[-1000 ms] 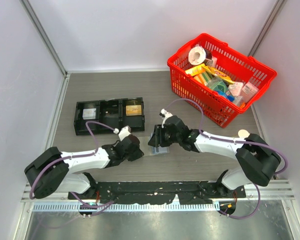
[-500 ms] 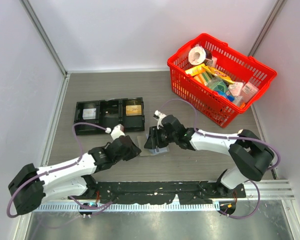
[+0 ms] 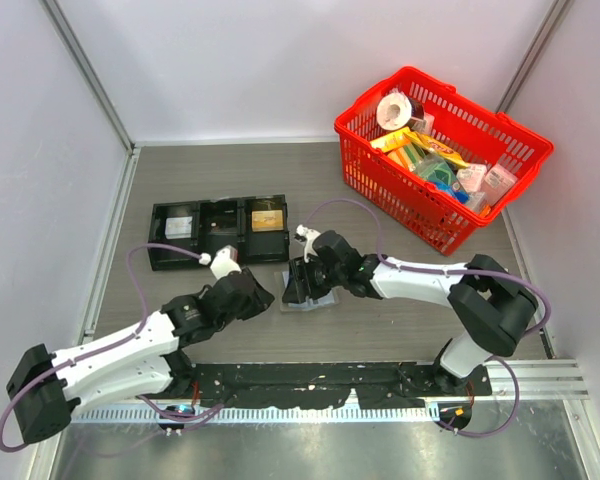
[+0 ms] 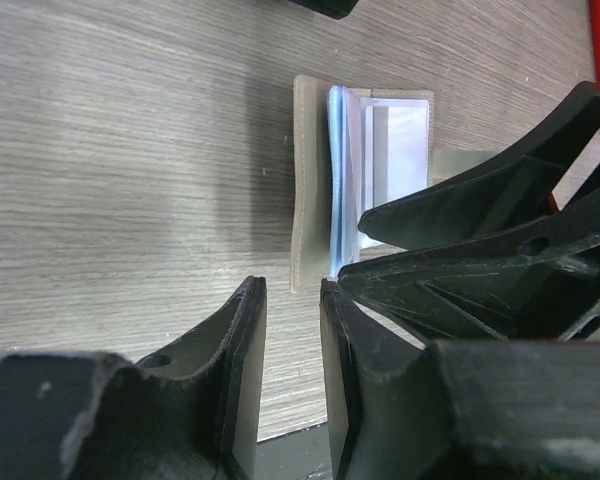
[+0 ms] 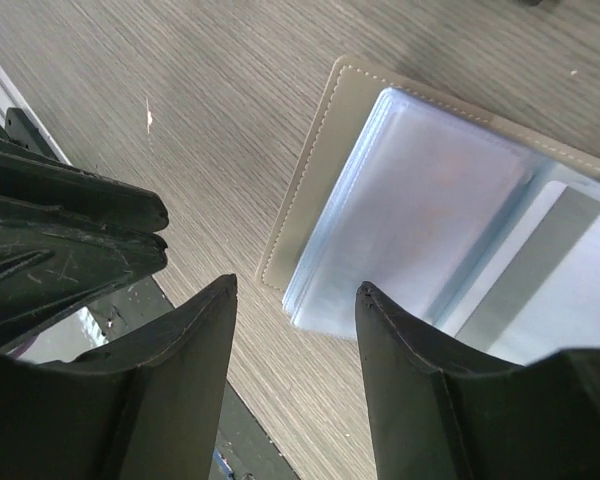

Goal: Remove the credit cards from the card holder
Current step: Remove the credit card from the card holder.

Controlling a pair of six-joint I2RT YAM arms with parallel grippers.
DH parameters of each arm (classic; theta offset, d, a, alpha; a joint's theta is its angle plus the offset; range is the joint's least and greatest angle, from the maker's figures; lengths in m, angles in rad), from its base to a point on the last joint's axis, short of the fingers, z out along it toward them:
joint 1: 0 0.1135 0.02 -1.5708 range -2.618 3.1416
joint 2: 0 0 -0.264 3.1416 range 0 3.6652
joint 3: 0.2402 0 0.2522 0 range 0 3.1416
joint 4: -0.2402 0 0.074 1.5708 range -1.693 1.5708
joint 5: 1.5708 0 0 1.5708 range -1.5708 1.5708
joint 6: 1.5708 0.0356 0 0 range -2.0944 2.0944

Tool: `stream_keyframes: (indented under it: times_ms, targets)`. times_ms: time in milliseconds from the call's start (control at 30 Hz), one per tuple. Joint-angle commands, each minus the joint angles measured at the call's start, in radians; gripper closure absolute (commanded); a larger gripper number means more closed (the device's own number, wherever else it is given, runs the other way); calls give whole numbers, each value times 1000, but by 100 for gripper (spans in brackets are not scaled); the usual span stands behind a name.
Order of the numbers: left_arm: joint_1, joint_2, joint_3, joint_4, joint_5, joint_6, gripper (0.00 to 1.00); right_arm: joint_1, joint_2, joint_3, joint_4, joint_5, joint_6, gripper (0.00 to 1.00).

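Observation:
The card holder [image 3: 312,301] lies open on the table, grey cover down and pale blue clear pockets up. It shows in the left wrist view [image 4: 313,180] and the right wrist view [image 5: 315,180]. A pale whitish panel, maybe a credit card [image 5: 580,290], sits inside a clear pocket. My right gripper [image 3: 298,285] is open and empty, its jaws hovering over the holder's near left corner [image 5: 295,290]. My left gripper [image 3: 252,296] is narrowly open and empty just left of the holder [image 4: 290,290], close to the right fingers [image 4: 480,230].
A long black three-compartment tray [image 3: 218,232] lies at the back left. A red basket [image 3: 442,150] full of items stands at the back right. The black rail [image 3: 310,382] runs along the near edge. The left gripper's fingers show in the right wrist view [image 5: 70,235].
My right gripper has slid left, and the card holder has stayed in about the same place. My left arm has stretched out, its elbow swinging left, with the gripper staying beside the holder.

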Motion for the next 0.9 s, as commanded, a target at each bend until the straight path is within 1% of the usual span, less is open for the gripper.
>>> stream_keyframes:
  times_ms: [0,67,133,200,300,467,500,733,800,867]
  targets:
    - [-1,84,116,40,11,82,69,-12,-40,3,10,11,-31,44]
    - [0,130,149,52,17,102,70,-12,-20,3,23,2,-16,46]
    - [2,159,169,64,17,113,70,-12,-9,-3,45,28,1,49]
    - [3,182,181,78,26,121,71,-12,-17,2,8,97,-3,51]
    - [6,224,193,99,44,127,71,-17,-77,-8,-73,201,-19,51]
    - [9,286,218,139,67,144,71,-25,-169,-44,-151,315,-20,51]
    - [11,297,221,145,70,145,71,-28,-184,-49,-162,374,-22,51]
    - [12,382,258,159,103,165,71,-49,-175,-69,-291,572,-23,51]
    - [14,389,259,164,112,165,71,-51,-193,-72,-297,573,-26,51]
    - [14,391,264,164,113,173,71,-49,-236,-78,-273,542,-31,52]
